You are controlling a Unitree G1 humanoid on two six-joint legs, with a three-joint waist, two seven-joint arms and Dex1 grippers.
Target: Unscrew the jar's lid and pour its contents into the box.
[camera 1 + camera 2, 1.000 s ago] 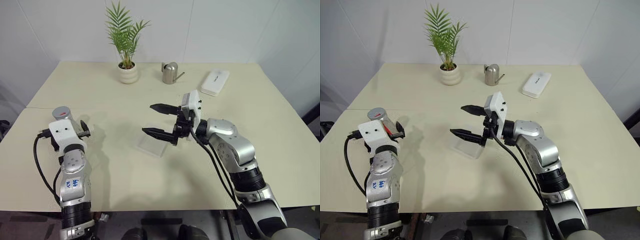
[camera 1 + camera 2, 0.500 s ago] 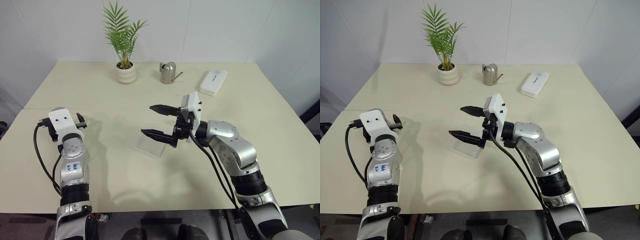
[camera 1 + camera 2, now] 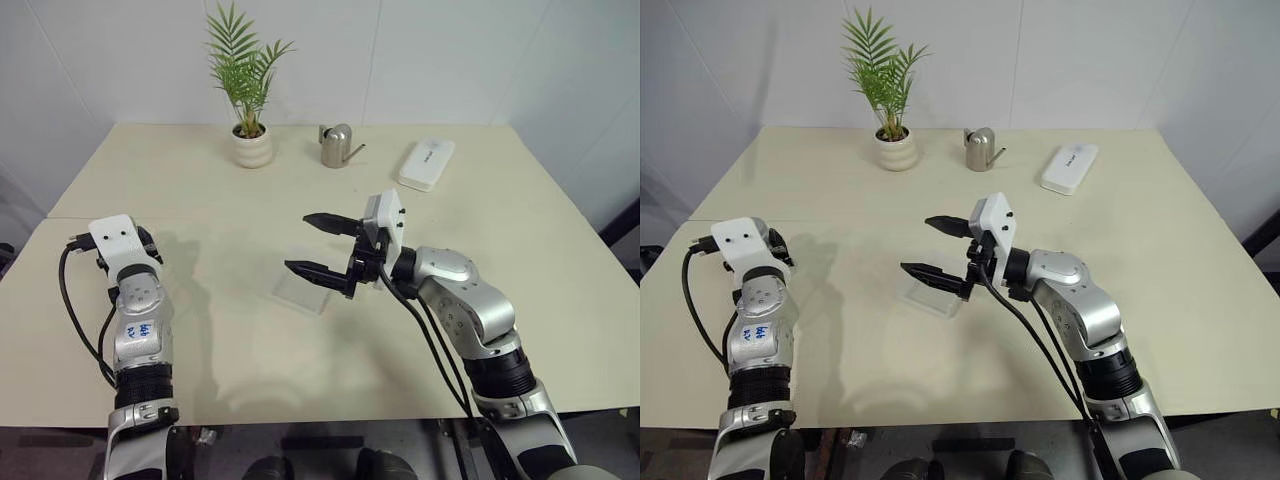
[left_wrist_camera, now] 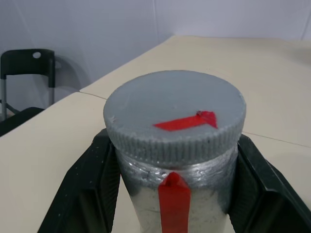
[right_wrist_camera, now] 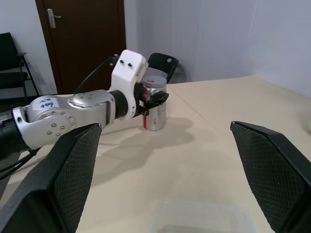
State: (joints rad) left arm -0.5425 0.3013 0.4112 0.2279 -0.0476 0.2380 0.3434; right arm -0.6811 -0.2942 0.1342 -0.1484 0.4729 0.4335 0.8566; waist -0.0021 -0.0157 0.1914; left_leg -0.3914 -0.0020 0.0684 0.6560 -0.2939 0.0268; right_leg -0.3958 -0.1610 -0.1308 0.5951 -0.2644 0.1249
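Observation:
The jar is a silvery cylinder with a red stripe down its side. It stands upright near the table's left edge. Its round grey lid carries a strip of red tape and sits on top. My left gripper is shut on the jar's body just under the lid, one black finger on each side. From the right wrist view the jar appears in that grip. My right gripper is open and points left. It hovers well above the clear box in the table's middle.
A potted plant, a steel watering can and a white flat case line the far side of the table. Past the table's left edge are a black chair and a dark door.
My left gripper reached forward and left to the jar and shut on it; the jar is now behind the wrist in the head views. The right gripper stayed in place, open.

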